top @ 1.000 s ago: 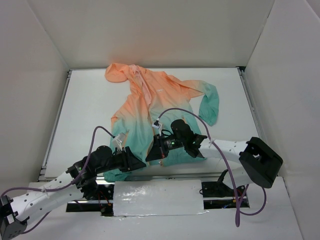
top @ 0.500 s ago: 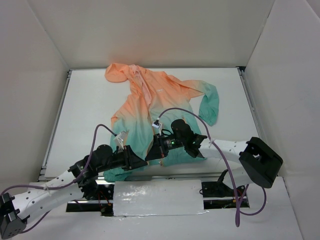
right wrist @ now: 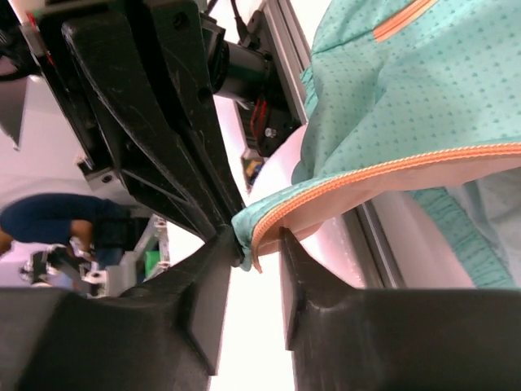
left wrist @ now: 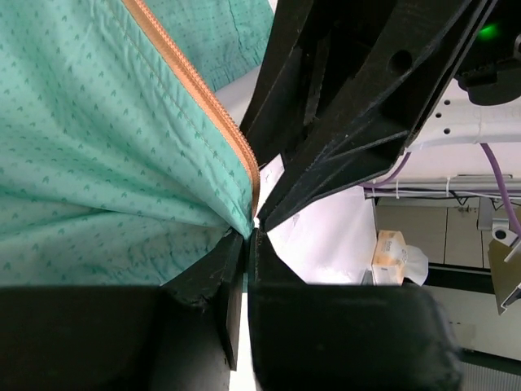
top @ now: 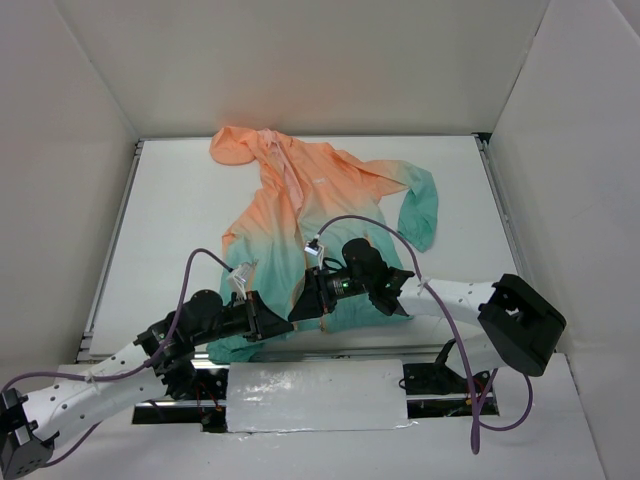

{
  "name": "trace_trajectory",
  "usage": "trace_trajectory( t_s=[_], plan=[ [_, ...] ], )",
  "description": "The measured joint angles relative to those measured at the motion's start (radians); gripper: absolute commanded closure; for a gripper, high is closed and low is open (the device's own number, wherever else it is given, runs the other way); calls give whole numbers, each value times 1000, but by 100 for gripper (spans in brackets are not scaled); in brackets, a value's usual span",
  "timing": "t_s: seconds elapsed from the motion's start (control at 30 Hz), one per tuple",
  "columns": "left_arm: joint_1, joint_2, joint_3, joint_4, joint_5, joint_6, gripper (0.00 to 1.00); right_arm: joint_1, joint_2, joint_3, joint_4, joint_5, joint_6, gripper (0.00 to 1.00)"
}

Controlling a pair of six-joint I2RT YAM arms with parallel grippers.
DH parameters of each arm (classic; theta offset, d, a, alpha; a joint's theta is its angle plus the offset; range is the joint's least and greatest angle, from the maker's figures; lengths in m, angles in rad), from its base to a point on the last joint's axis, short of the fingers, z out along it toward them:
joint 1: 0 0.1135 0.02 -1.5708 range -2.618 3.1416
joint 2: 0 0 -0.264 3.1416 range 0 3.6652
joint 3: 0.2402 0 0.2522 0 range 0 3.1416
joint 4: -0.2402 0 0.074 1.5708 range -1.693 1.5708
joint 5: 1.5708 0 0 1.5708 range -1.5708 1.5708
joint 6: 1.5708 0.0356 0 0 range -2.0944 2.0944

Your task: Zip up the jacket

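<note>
The jacket (top: 300,200) lies flat on the white table, peach hood at the far left and teal hem toward the near edge. My left gripper (top: 283,322) is shut on the lower corner of the teal hem; in the left wrist view (left wrist: 248,236) the orange zipper (left wrist: 195,90) runs down into its tips. My right gripper (top: 298,310) meets it tip to tip. In the right wrist view (right wrist: 254,244) its jaws stand slightly apart, with the hem corner and zipper edge (right wrist: 391,167) between them. The left gripper's black fingers (right wrist: 155,122) show just beyond.
White enclosure walls surround the table. A metal rail (right wrist: 285,49) runs along the near edge under the lifted hem. A silver taped plate (top: 315,395) sits between the arm bases. Purple cables (top: 350,222) loop above the arms. The right sleeve (top: 420,215) lies at the right.
My left gripper has closed on the hem corner at the right gripper's tips. The right gripper has edged a little left.
</note>
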Motion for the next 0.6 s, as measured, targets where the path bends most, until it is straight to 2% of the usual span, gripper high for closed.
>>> trace_trajectory(
  t_s=[0.17,0.23,0.3,0.47,0.6],
  plan=[
    [0,2,0,-2,2,24,100,-16,-12,-10,11,-2,4,56],
    [0,1,0,-6,-2,27,100,-45,-48,-38,10,-3,7,43],
    [0,-5,0,-8,-9,28,100,-83,-105,-77,4,-3,4,36],
    [0,-35,2,-54,-57,26,100,-130,-277,-113,-125,69,-47,39],
    [0,-51,17,-103,-121,18,100,-124,-336,-66,-360,241,-112,39]
  ],
)
